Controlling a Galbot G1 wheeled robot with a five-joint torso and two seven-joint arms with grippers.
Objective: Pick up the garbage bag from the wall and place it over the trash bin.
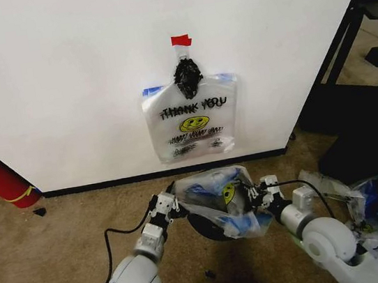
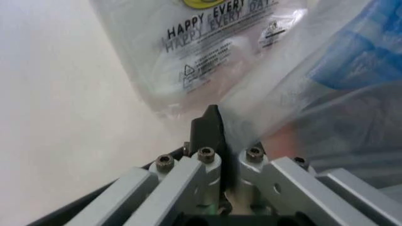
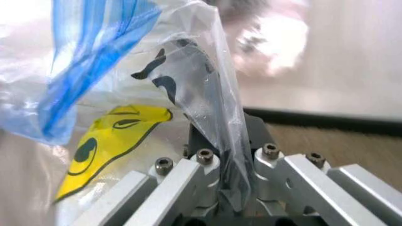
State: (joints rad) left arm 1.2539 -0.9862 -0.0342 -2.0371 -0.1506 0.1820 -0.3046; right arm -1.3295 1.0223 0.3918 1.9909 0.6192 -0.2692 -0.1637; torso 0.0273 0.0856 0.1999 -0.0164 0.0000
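Left pincer (image 1: 175, 205) and right pincer (image 1: 255, 194) each pinching opposite edges of garbage bag (image 1: 218, 195), stretching mouth wide above trash bin (image 1: 208, 227) on floor, likely so it slips over rim. More bags hanging on wall.

Plain white wall (image 1: 61, 82) with black baseboard (image 1: 110, 183) above brown carpet floor (image 1: 44, 260); black metal shelving frame (image 1: 349, 27) at right.

The crinkled translucent garbage bag (image 1: 218, 197) is stretched open over the dark trash bin (image 1: 208, 229).
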